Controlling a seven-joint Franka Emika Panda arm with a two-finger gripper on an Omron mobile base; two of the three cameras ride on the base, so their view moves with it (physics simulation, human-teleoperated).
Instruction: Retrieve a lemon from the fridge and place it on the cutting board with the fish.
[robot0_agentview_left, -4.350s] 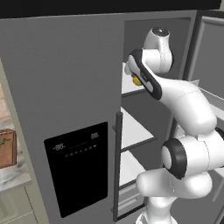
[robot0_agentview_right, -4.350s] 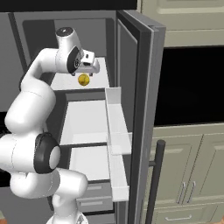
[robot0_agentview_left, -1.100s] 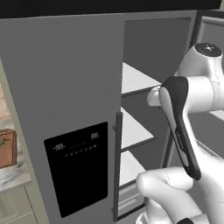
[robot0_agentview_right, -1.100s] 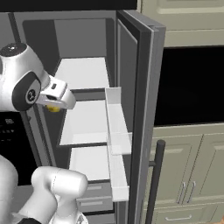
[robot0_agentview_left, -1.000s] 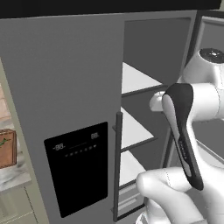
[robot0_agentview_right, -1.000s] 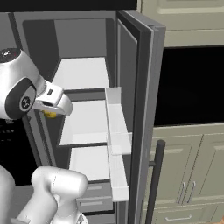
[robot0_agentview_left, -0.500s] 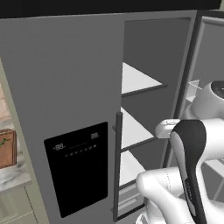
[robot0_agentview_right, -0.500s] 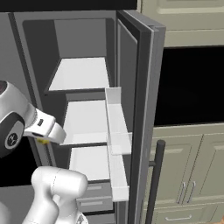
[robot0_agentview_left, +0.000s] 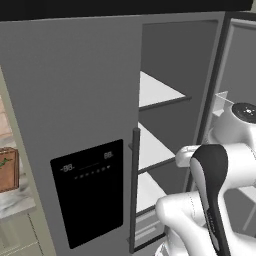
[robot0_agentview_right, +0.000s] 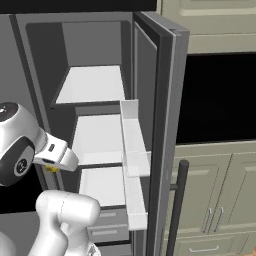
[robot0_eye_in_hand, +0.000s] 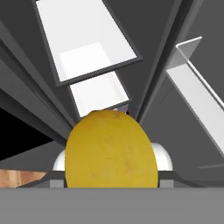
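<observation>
A smooth yellow lemon (robot0_eye_in_hand: 111, 151) sits between my gripper's fingers in the hand view and partly hides them. In the right base view my gripper (robot0_agentview_right: 54, 165) hangs low in front of the open fridge (robot0_agentview_right: 95, 85), shut on the lemon (robot0_agentview_right: 51, 169), of which a small yellow edge peeks out below the hand. The fridge's closed left door (robot0_agentview_left: 75, 100) carries a black dispenser panel (robot0_agentview_left: 90, 192). At the far left the reddish-brown cutting board (robot0_agentview_left: 7, 171) lies on a marble counter (robot0_agentview_left: 15, 202), with the slender greenish fish (robot0_agentview_left: 4, 163) on it.
The fridge's right door (robot0_agentview_right: 162, 100) stands open, with white door bins (robot0_agentview_right: 134, 150) on its inner side. White shelves (robot0_agentview_left: 155, 92) line the inside. Pale green cabinets (robot0_agentview_right: 220, 190) and a black oven front (robot0_agentview_right: 215, 95) are to the right.
The arm has drawn back out of the fridge and dropped low, carrying the lemon from the upper shelf down to about the middle shelf's height. The shelves are now bare.
</observation>
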